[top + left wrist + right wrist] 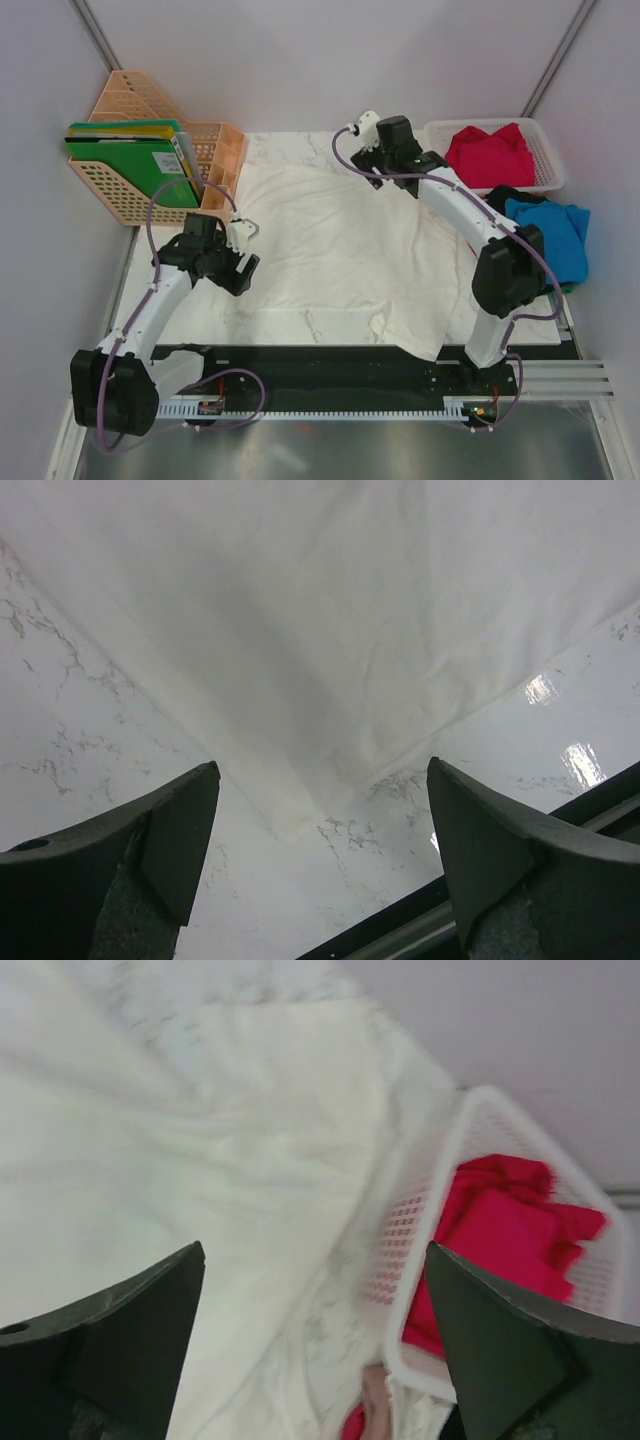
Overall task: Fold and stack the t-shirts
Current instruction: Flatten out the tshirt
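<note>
A large white t-shirt (340, 235) lies spread over the marble table. My left gripper (248, 252) hovers open at the shirt's left edge. In the left wrist view a corner of the white t-shirt (290, 815) lies on the marble between the open left gripper's (320, 840) fingers. My right gripper (368, 165) stands open over the shirt's far edge, holding nothing. The right wrist view has the right gripper (315, 1330) above the white t-shirt (200, 1180), beside the basket. A red t-shirt (490, 155) lies in that basket. Blue (552, 235) and black (505, 195) t-shirts lie at the right.
The white mesh basket (547, 150) stands at the back right; its wall (440, 1190) is close to my right gripper. An orange basket (120, 200) with green folders (130, 165) stands at the back left. A black rail (330, 365) runs along the near edge.
</note>
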Robot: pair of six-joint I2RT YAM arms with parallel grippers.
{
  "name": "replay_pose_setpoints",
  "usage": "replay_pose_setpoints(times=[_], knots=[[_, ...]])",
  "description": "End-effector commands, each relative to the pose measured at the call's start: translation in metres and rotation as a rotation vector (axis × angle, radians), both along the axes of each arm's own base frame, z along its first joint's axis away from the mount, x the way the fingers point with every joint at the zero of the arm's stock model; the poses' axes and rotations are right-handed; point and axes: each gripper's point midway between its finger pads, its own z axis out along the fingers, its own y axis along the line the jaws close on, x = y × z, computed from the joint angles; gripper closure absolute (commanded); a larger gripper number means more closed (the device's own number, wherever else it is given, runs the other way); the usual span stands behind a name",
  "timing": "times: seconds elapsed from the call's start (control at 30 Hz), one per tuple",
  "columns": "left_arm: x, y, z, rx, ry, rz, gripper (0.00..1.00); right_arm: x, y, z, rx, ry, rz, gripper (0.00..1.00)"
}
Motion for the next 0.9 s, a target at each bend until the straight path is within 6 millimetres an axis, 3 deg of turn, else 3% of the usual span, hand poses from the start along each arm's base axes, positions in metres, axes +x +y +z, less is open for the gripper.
replay_pose_setpoints(times=[0.0,0.03,0.1,0.13,0.2,0.23,0.27,0.33,0.43,0.47,0.5,0.57,0.63,0.67,0.7,0.73,0.77,0.87], knots=[[0.029,-0.008,0.020,-0.010,-0.092,-0.061,0.08,-0.145,0.035,-0.049,0.275,0.620,0.373,0.02],[0.037,-0.009,0.014,-0.005,-0.074,-0.072,0.07,-0.161,0.034,-0.052,0.300,0.667,0.390,0.02],[0.062,-0.018,0.028,-0.030,-0.111,-0.099,0.07,-0.180,0.026,-0.067,0.337,0.676,0.352,0.02],[0.081,-0.023,0.041,-0.044,-0.134,-0.104,0.07,-0.169,0.007,-0.073,0.288,0.606,0.236,0.02],[0.098,-0.033,0.024,-0.076,-0.057,-0.112,0.07,-0.152,-0.004,-0.077,0.280,0.468,0.169,0.02],[0.112,-0.037,0.032,-0.090,-0.072,-0.115,0.08,-0.141,-0.016,-0.077,0.239,0.415,0.108,0.02],[0.118,-0.042,0.017,-0.105,-0.023,-0.114,0.08,-0.130,-0.017,-0.083,0.226,0.404,0.092,0.06],[0.130,-0.049,0.016,-0.124,-0.023,-0.116,0.09,-0.108,-0.014,-0.075,0.221,0.379,0.074,0.17],[0.127,-0.059,-0.004,-0.111,0.025,-0.131,0.09,-0.061,-0.006,-0.066,0.202,0.352,0.043,0.11],[0.123,-0.061,-0.008,-0.098,0.031,-0.141,0.09,-0.046,-0.008,-0.084,0.178,0.389,0.021,0.10],[0.120,-0.063,-0.011,-0.088,0.030,-0.151,0.09,-0.017,-0.001,-0.050,0.203,0.307,0.027,0.04],[0.106,-0.068,-0.024,-0.050,0.047,-0.180,0.09,0.025,0.007,-0.035,0.211,0.274,0.016,0.02],[0.095,-0.068,-0.035,-0.029,0.063,-0.194,0.09,0.049,0.011,-0.032,0.212,0.263,0.007,0.02],[0.093,-0.068,-0.037,-0.022,0.067,-0.198,0.09,0.057,0.012,-0.068,0.182,0.333,-0.009,0.02],[0.090,-0.067,-0.041,-0.017,0.075,-0.200,0.09,0.077,0.011,-0.038,0.191,0.239,-0.026,0.02],[0.088,-0.066,-0.045,-0.009,0.084,-0.200,0.09,0.083,0.010,-0.044,0.168,0.235,-0.025,0.02],[0.088,-0.065,-0.048,-0.006,0.085,-0.202,0.09,0.091,0.009,-0.062,0.146,0.235,-0.039,0.02],[0.085,-0.064,-0.053,0.003,0.099,-0.199,0.10,0.095,-0.007,-0.094,0.116,0.250,-0.089,0.02]])
